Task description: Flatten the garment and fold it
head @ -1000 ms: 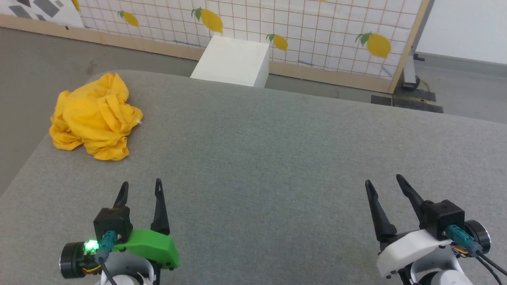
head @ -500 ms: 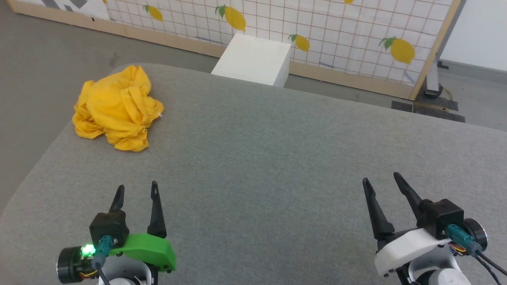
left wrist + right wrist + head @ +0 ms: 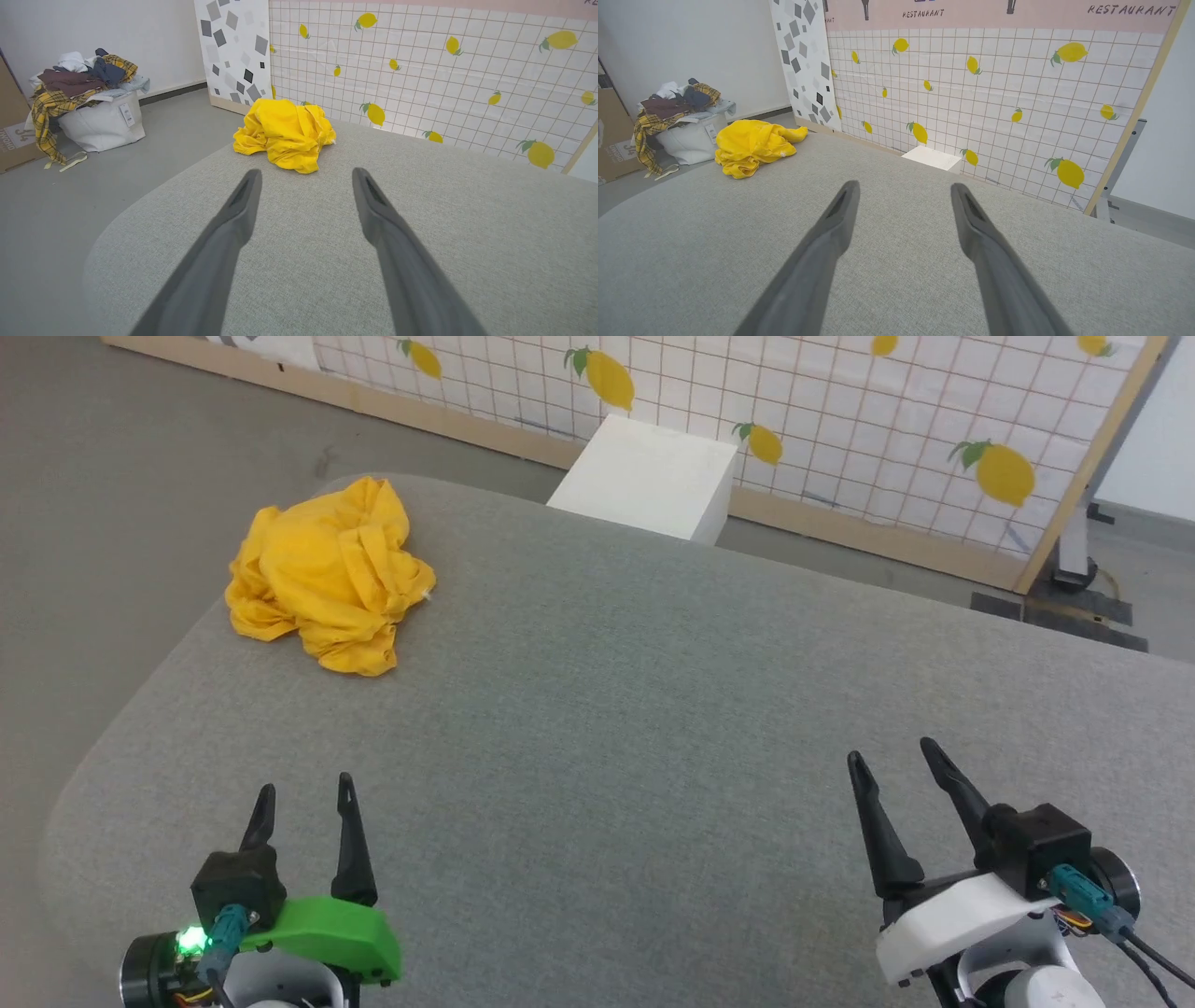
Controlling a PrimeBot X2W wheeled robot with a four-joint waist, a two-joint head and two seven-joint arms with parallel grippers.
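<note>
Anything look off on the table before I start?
The garment lies crumpled in a heap near the far left corner of the table, far from the open left gripper and right gripper. Nothing else stands out.

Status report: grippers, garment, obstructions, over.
Left gripper and right gripper open, empty. Crumpled mustard-yellow cotton T-shirt heaped, far left corner of grey fabric table, untouched. Nothing in the way.

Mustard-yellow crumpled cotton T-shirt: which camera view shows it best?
Left wrist view: the mustard-yellow T-shirt lies large, straight ahead. Head view shows it from above, at the grey table's far left; right wrist view, smaller, off left.
</note>
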